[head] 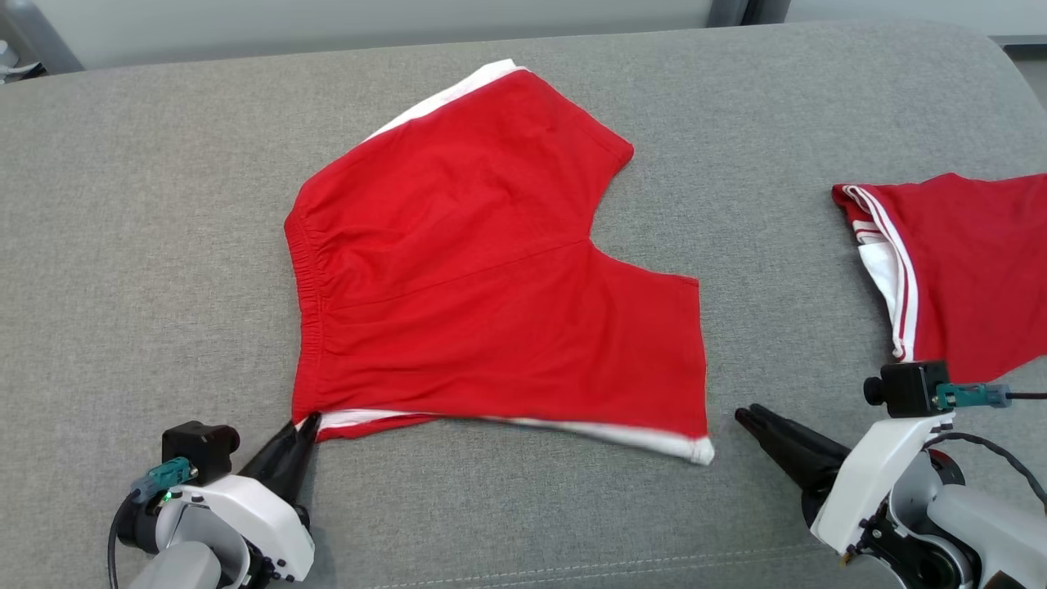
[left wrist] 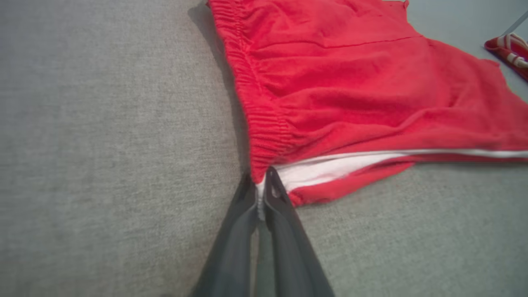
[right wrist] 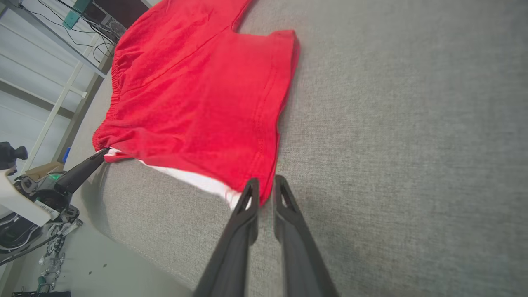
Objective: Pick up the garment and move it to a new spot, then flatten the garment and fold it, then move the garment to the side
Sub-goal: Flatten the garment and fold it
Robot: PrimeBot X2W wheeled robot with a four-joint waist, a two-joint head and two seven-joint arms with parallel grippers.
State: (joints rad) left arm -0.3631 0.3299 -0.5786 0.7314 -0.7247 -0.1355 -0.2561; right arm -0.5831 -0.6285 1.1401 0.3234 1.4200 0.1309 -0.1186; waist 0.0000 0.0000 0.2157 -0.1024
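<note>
The garment is a pair of red shorts with white side trim, lying spread flat on the grey cushion. My left gripper is shut on its near waistband corner; the left wrist view shows the white and red cloth pinched at that gripper's tips. My right gripper hovers a little above the cushion just right of the near leg hem corner, a small gap away. In the right wrist view its fingers stand slightly parted, with nothing held, in front of the shorts.
A second red garment with white stripes lies at the cushion's right side, close behind my right wrist. The cushion's front edge runs just below both grippers. Bare grey fabric lies left of and behind the shorts.
</note>
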